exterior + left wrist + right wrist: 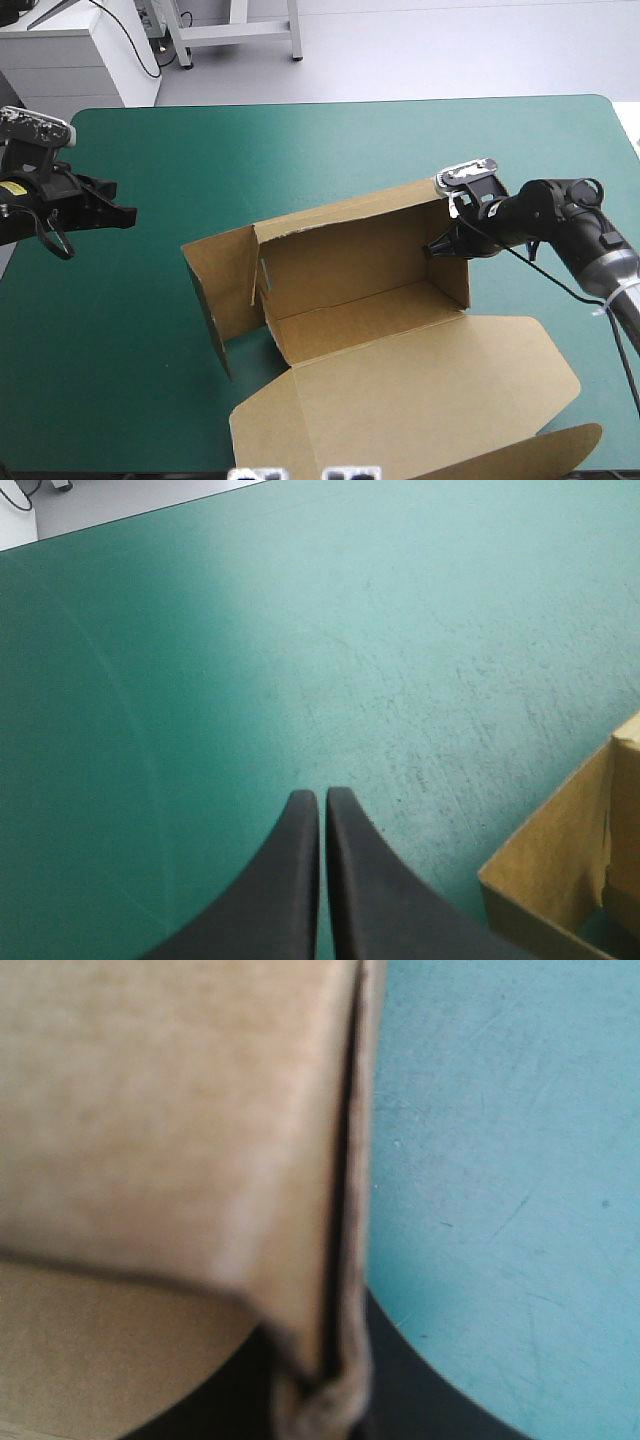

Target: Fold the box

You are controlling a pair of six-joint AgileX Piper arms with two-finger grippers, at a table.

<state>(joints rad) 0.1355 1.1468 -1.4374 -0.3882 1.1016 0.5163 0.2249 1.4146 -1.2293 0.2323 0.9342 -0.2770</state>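
The right gripper (441, 248) is clamping its black fingers (425, 1405) on the right-hand wall of the brown box (360, 265). The box is sitting mid-worktop (300, 140), walls raised, lid lying flat. Well left of the box, the left gripper (125, 213) is hovering, its fingers (300, 860) pressed together and empty.

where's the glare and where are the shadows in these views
High view: even light, thin dark shadow at the left flap of the box. Left wrist view: pale sheen across the teal-green cover, dimmer away from the box. Right wrist view: a dark shadowed slit between the wall's two board layers.
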